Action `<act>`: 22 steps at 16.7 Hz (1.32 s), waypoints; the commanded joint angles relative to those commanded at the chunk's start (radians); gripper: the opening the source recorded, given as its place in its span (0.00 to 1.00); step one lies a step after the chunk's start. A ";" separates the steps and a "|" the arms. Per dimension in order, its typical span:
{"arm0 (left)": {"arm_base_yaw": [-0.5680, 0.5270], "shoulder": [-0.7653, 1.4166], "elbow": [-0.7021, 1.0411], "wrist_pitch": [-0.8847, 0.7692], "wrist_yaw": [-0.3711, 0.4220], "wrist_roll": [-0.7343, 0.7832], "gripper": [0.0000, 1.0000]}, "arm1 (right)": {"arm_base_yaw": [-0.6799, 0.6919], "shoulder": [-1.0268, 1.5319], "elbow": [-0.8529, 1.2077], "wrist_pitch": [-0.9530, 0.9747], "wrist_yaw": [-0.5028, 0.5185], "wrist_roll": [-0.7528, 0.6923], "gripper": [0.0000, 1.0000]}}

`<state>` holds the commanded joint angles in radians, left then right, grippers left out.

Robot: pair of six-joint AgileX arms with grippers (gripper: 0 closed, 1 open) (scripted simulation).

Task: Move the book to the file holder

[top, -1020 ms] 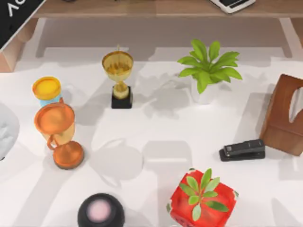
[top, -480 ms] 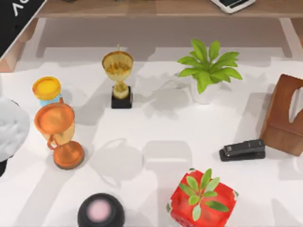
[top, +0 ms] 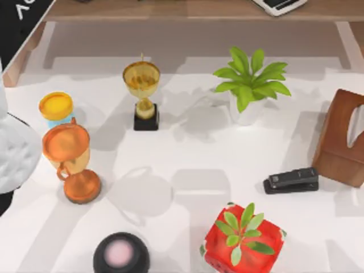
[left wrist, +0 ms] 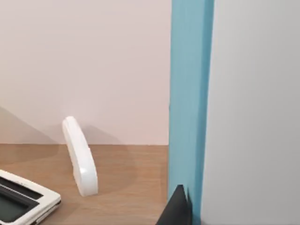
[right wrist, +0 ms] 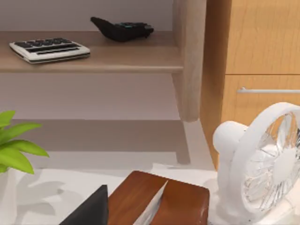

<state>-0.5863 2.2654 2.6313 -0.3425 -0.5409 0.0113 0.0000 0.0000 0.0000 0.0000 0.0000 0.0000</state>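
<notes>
Flat black book [top: 20, 20], white lettering

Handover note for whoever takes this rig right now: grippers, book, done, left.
Left gripper sits against a blue-edged upright slab; left arm is at the table's left edge.
Right gripper is parked beside the wooden tissue box.
Open or shut: unclear for both.
Book sits angled at the top view's upper left corner.
Done: nothing confirmed.
Left: get the book into the file holder.

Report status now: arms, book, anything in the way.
Left arm at table's left edge. Book high at top-left corner. Orange trophy and yellow cup beside left arm.
</notes>
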 joint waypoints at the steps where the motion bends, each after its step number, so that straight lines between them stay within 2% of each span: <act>1: 0.006 -0.009 -0.002 0.006 0.003 0.005 0.00 | 0.000 0.000 0.000 0.000 0.000 0.000 1.00; 3: 0.040 -0.047 -0.020 0.030 0.013 0.034 0.00 | 0.000 0.000 0.000 0.000 0.000 0.000 1.00; 6: 0.163 -0.138 -0.096 0.091 0.039 0.129 0.00 | 0.000 0.000 0.000 0.000 0.000 0.000 1.00; 12: 0.550 -0.319 -0.411 0.254 0.130 0.461 0.00 | 0.000 0.000 0.000 0.000 0.000 0.000 1.00; 18: 0.971 -0.375 -0.884 0.439 0.297 0.889 0.00 | 0.000 0.000 0.000 0.000 0.000 0.000 1.00; 22: 1.180 -0.381 -1.206 0.564 0.453 1.173 0.00 | 0.000 0.000 0.000 0.000 0.000 0.000 1.00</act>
<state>0.5937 1.8842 1.4256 0.2217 -0.0878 1.1845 0.0000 0.0000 0.0000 0.0000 0.0000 0.0000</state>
